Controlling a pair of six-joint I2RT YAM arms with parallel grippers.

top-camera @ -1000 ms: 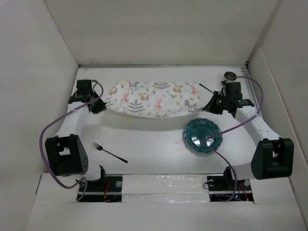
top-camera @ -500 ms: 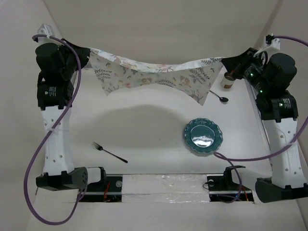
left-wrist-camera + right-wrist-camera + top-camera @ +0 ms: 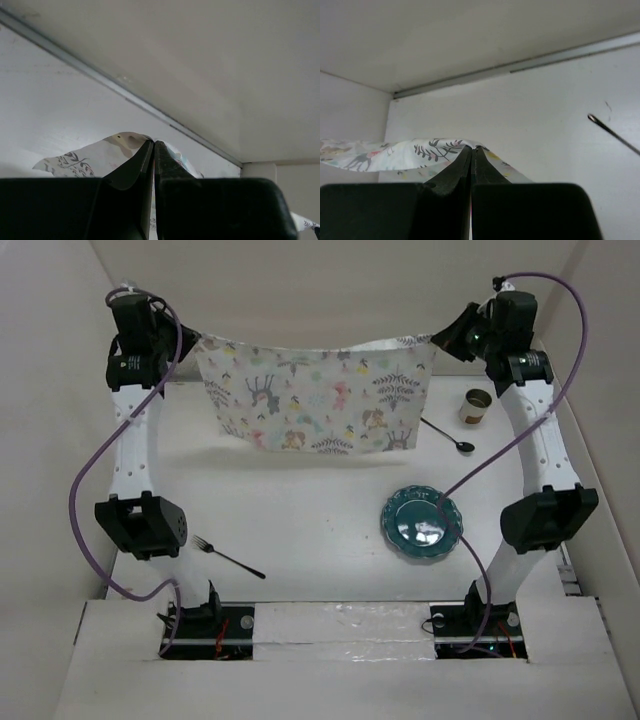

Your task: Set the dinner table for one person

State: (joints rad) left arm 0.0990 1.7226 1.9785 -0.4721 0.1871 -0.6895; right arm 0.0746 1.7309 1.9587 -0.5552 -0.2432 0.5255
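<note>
A cloth mat (image 3: 315, 400) printed with pastel animals and leaves hangs spread out above the far part of the white dinner table (image 3: 300, 520). My left gripper (image 3: 192, 340) is shut on its left top corner, my right gripper (image 3: 437, 340) on its right top corner. In the left wrist view the cloth mat (image 3: 95, 155) bulges around the closed left gripper (image 3: 153, 145). The right wrist view shows the cloth mat (image 3: 395, 150) pinched in the right gripper (image 3: 471, 149). A teal plate (image 3: 422, 523) lies right of centre, a black fork (image 3: 226, 556) near left, a black spoon (image 3: 446, 435) far right.
A small tan cup (image 3: 476, 406) stands on the table at the far right, next to the spoon. White walls enclose the table at the back and on both sides. Both arms stand tall along the table's left and right edges.
Both arms have lifted the mat off the table and pulled it taut, so it now hangs flat. The cup, earlier partly behind the right arm, now shows fully.
</note>
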